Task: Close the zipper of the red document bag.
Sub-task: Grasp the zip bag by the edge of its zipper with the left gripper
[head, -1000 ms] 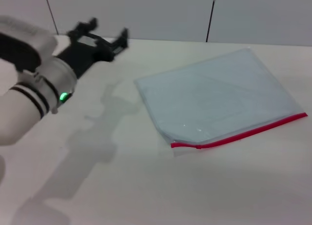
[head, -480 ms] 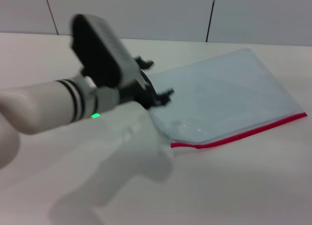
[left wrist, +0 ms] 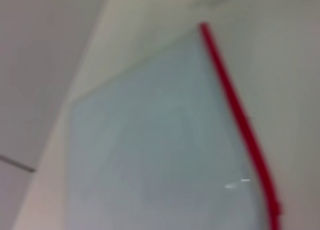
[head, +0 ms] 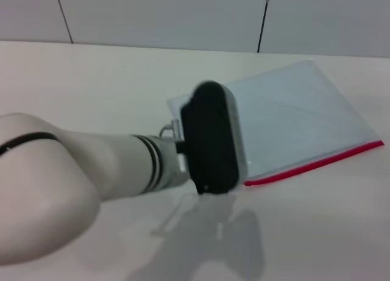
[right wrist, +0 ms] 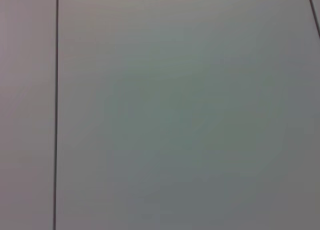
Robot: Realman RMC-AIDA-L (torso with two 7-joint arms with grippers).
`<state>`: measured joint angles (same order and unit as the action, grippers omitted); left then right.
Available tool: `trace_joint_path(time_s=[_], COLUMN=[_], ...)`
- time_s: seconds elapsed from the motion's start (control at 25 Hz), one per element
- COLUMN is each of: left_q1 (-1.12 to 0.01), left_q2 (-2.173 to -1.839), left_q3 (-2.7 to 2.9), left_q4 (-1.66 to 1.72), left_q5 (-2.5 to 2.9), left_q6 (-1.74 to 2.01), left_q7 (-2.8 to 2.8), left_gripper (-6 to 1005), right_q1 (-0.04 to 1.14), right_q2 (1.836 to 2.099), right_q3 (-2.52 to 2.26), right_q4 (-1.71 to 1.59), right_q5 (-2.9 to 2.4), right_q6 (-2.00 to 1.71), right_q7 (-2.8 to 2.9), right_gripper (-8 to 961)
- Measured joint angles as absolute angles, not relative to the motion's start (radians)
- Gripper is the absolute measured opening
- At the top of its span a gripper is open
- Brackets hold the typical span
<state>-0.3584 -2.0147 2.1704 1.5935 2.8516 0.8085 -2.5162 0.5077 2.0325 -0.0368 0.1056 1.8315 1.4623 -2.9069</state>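
Flat translucent pale blue plastic document bag lies on the white desk, contents not discernible | thin red zipper strip lines its near edge | left gripper over bag's left corner, fingers hidden | right gripper unseen

Looks like lab or test room. Plain pale table, bare of household clutter. Far side: smooth grey wall panels split by thin dark vertical seams. Right wrist view shows same blank panels. White robot arm over table.
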Motion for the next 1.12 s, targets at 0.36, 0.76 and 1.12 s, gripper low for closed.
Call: trace_joint_path(time_s=[0.36, 0.76, 1.12], left_q1=[-0.373, -0.390, -0.394], left_q2=[-2.024, -2.019, -2.020], left_q3=[2.245, 2.226, 2.223], left_q4=[1.581, 1.456, 1.372], left_q5=[2.868, 2.871, 2.872], left_q6=[0.844, 0.691, 0.582], left_q7=[-2.508, -2.498, -2.490], left_gripper=[845, 846, 845], right_q1=[0.508, 0.508, 0.506], right_q2=[2.032, 2.033, 2.032], right_q3=[-0.037, -0.037, -0.037], right_q4=[0.109, 0.111, 0.110], right_q5=[1.831, 1.832, 1.832], right_q6=[1.466, 1.470, 1.473], right_q7=[-2.907, -2.907, -2.907], right_gripper=[893, 894, 894])
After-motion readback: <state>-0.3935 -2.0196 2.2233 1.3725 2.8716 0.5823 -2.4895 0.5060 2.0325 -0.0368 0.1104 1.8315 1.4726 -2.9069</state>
